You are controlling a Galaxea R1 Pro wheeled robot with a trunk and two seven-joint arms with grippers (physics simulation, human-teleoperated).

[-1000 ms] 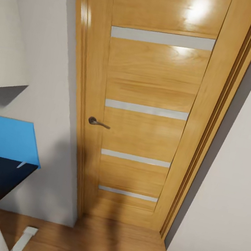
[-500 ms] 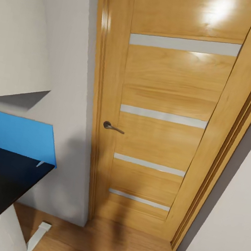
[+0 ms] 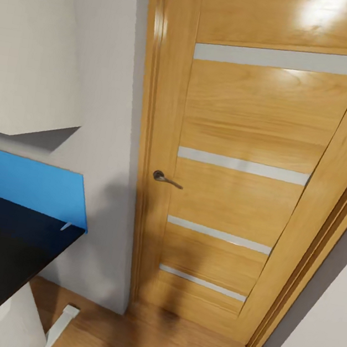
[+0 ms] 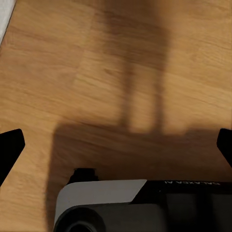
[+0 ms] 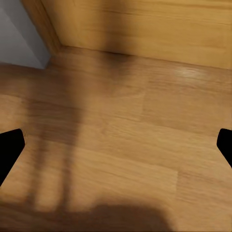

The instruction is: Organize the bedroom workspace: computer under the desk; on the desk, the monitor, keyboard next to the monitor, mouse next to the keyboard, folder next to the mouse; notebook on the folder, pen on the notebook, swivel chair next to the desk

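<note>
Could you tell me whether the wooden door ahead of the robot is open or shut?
Shut: the door sits flush inside its frame with no gap showing, and its handle is level.

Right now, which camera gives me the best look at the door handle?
The head view: the door handle sits clear on the wooden door, left of centre. The right wrist view catches just the door's base; the left wrist view looks at floor.
</note>
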